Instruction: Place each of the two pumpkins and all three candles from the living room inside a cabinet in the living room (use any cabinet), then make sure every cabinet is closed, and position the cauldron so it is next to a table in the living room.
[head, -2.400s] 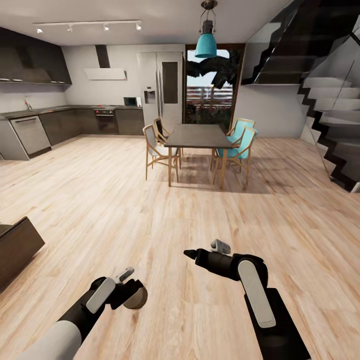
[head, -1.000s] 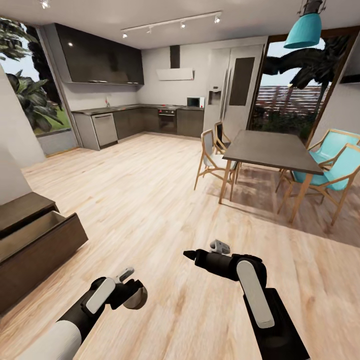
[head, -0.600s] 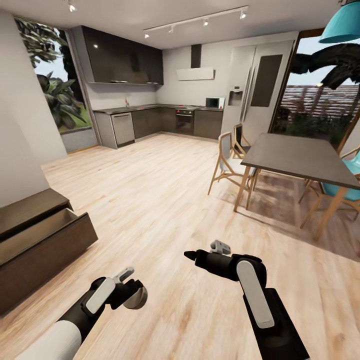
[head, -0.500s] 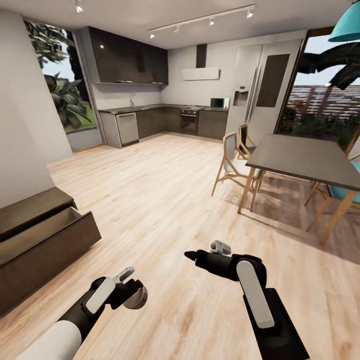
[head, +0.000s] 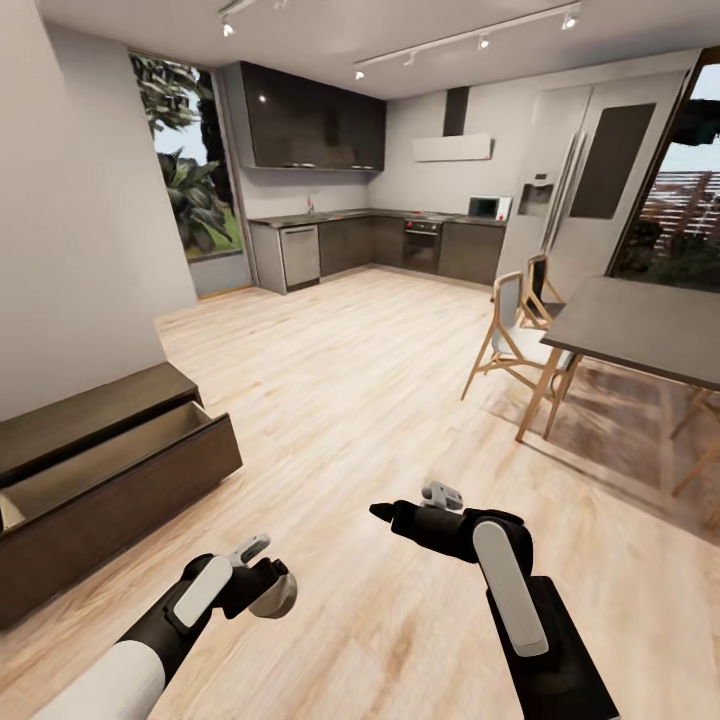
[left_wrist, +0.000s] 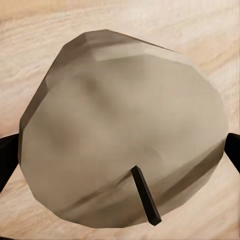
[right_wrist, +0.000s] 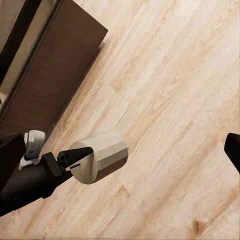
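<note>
Pale wood flooring (head: 330, 400) stretches ahead of us to a dark grey kitchen (head: 400, 245) at the far wall, with a dining table (head: 640, 330) and wooden chairs (head: 510, 335) on the right. On the near left stands the low dark-brown cabinet (head: 90, 420), its drawer (head: 120, 490) pulled out and showing a pale inside. Our left gripper (head: 262, 585) hangs low over the floor, clamped on a short round whitish candle (left_wrist: 120, 135) whose dark wick shows in the left wrist view; the right wrist view shows that candle (right_wrist: 100, 156) at the gripper's tip, well apart from the cabinet (right_wrist: 45, 85). Our right gripper (head: 385, 512) points left above the floor; we cannot tell whether its fingers are parted or closed.
</note>
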